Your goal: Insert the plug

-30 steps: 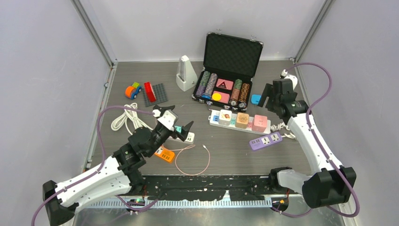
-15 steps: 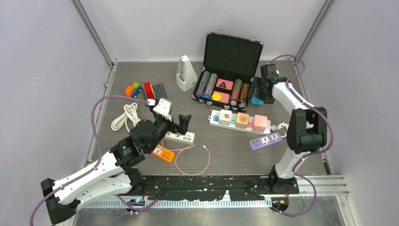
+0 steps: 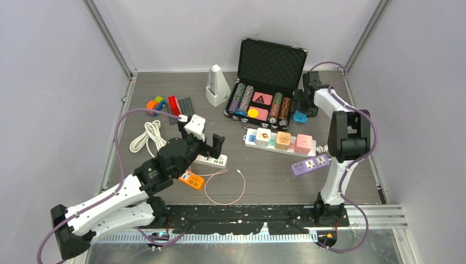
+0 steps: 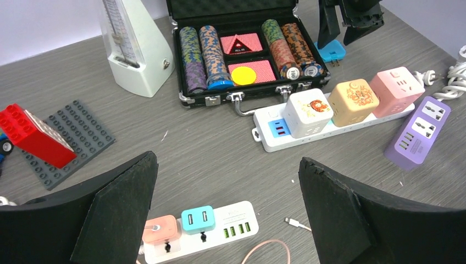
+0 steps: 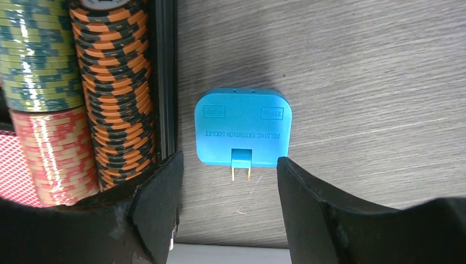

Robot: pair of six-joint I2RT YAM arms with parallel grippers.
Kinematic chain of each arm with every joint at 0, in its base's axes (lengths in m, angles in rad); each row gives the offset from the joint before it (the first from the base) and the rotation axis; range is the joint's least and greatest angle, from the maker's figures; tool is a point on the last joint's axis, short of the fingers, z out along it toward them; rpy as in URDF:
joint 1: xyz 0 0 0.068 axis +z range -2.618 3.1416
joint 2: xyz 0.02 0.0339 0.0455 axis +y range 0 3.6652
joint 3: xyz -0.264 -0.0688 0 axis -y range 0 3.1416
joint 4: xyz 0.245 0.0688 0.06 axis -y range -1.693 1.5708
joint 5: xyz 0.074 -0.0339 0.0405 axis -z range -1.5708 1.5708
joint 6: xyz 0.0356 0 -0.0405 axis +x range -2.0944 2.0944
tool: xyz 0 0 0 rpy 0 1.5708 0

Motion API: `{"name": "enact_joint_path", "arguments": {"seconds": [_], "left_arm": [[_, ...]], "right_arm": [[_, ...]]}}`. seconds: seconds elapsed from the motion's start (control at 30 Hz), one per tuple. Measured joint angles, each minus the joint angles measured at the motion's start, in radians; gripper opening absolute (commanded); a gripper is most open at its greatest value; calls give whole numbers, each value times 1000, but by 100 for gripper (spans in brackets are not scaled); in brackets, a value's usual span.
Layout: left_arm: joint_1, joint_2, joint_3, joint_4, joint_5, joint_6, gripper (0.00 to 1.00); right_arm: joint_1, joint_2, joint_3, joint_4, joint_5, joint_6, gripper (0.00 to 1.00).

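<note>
The grey wood-grain counter (image 3: 275, 181) carries along its far side a toy car (image 3: 154, 104), a grey baseplate (image 3: 188, 105), a white metronome (image 3: 217, 86), an open black poker-chip case (image 3: 272, 66) and, just right of the case, a blue folding plug (image 5: 243, 133) lying flat. Nearer lie a coiled white cord (image 3: 145, 138) at left, a small white USB strip (image 3: 214, 160), an orange power strip, a looped pink cable (image 3: 244, 191), a long white power strip (image 3: 251, 138) and a purple strip (image 3: 310, 163).

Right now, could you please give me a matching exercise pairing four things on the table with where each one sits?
Things: 1 blue plug; 2 metronome; 3 purple strip; 4 red brick.
Places: A on the grey baseplate; B just right of the chip case; C just left of the chip case; D near side of the cube-topped strip.
Pairs: 1-B; 2-C; 3-D; 4-A.
</note>
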Motion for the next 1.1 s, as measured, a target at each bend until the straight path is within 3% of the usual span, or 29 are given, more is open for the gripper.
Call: {"name": "enact_joint_path", "arguments": {"seconds": [0.17,0.3,0.4,0.63,0.8,0.9,1.1], "left_arm": [[8,8,2,0,0,-2,100],[9,10,2,-1,0,-3,100],[12,10,2,-1,0,-3,99],[15,10,2,-1,0,-5,100],[17,9,2,-1,0,-6,100],[18,9,2,-2,0,-6,100],[19,9,2,-2,1,-7,100]], "right_arm": [[0,37,6,-9,-2,-24,74],[0,59,16,-19,5,-39,74],[0,74,32,-26,9,-47,69],[0,89,62,-34,17,-57,43],[0,88,58,-31,23,-53,42],[0,66,33,-24,24,-45,48],[0,9,24,-37,67,-19,86]]}}
